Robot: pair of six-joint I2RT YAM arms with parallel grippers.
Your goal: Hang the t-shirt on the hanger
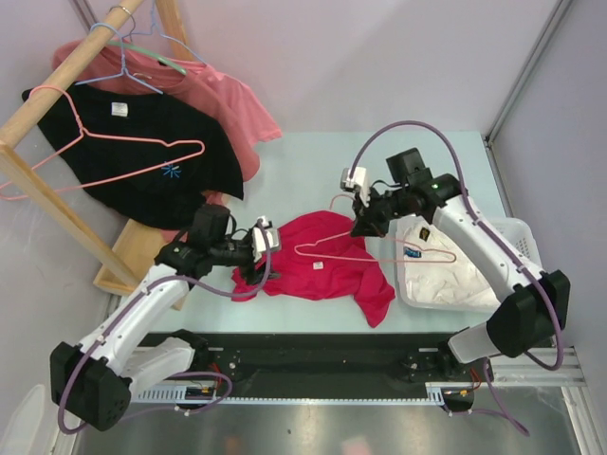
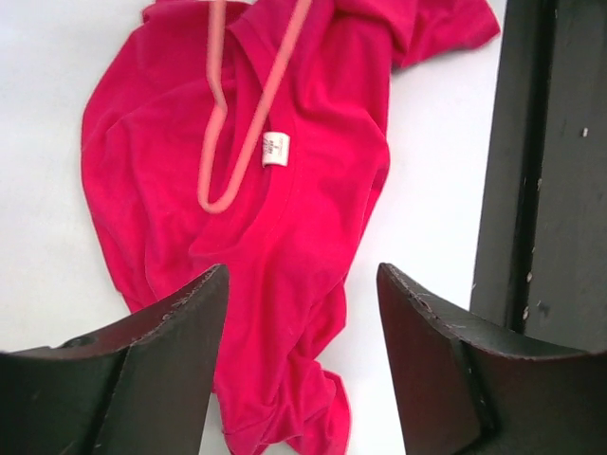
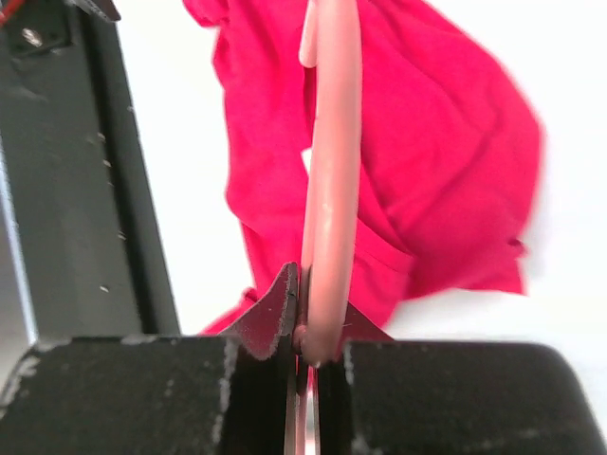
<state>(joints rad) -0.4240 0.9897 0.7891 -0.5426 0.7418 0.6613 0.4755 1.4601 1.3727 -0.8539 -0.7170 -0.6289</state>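
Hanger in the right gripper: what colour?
Pale pink; the hanger shows best in the right wrist view.

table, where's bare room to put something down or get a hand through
Bare table lies on the far side, between the black t-shirt and the right end effector, and in the far right corner beyond the white basket. A narrow strip runs between the red t-shirt and the black rail. The middle is crowded: the hanger and the left end effector.
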